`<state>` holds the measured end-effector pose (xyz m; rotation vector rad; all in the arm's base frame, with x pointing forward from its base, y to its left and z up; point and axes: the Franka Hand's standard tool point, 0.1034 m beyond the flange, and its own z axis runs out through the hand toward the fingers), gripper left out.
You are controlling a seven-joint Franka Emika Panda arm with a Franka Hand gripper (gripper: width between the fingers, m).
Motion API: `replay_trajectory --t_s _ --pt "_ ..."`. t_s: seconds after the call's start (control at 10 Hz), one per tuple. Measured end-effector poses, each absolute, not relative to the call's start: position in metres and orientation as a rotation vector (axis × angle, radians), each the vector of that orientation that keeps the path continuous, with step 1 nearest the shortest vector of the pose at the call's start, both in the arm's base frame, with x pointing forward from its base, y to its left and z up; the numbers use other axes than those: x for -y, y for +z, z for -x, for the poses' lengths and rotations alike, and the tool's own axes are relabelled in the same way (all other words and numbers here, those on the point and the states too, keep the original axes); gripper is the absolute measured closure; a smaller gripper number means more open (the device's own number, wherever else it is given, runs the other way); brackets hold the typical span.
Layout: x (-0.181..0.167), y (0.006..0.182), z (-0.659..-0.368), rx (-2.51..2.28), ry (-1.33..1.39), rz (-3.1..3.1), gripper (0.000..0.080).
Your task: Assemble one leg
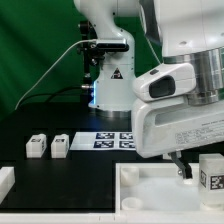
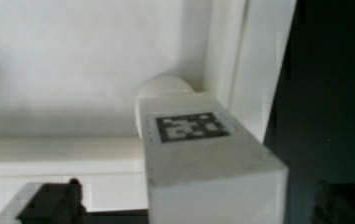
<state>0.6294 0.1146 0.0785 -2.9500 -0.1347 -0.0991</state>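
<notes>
A white leg (image 2: 200, 150) with black-and-white tags on its side faces stands upright in a corner of the large white tray-like piece (image 2: 67, 70). My gripper (image 2: 195, 205) is open, its dark fingers (image 2: 49, 200) standing on either side of the leg and apart from it. In the exterior view the same leg (image 1: 211, 172) stands at the right on the tray-like piece (image 1: 150, 190), with one of the fingers (image 1: 181, 166) just beside it. Two more legs (image 1: 37, 146) (image 1: 60, 145) lie on the black table at the left.
The marker board (image 1: 115, 140) lies on the table behind the tray-like piece. Another white part (image 1: 5, 181) shows at the exterior view's left edge. The robot base (image 1: 108, 70) stands at the back, with a cable running off to the left.
</notes>
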Motion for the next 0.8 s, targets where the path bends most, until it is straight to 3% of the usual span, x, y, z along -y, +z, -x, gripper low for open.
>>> replay_trajectory --t_s 0.2,0.3,0.4,0.7,0.8 --pt "-0.1144 0.0783 -0.6293 0.134 -0.099 2.95 0.0405" --pt "-0.1143 0.0783 -0.6293 0.134 -0.099 2.95 0.0405" --pt "-0.1121 0.0781 -0.6296 0.13 -0.099 2.952 0.0502" --pt "-0.1113 0.0782 -0.6299 0.069 -0.094 2.953 0.0502" --pt "-0.1099 0.08 -0.6326 -0.207 -0.077 2.937 0.0502"
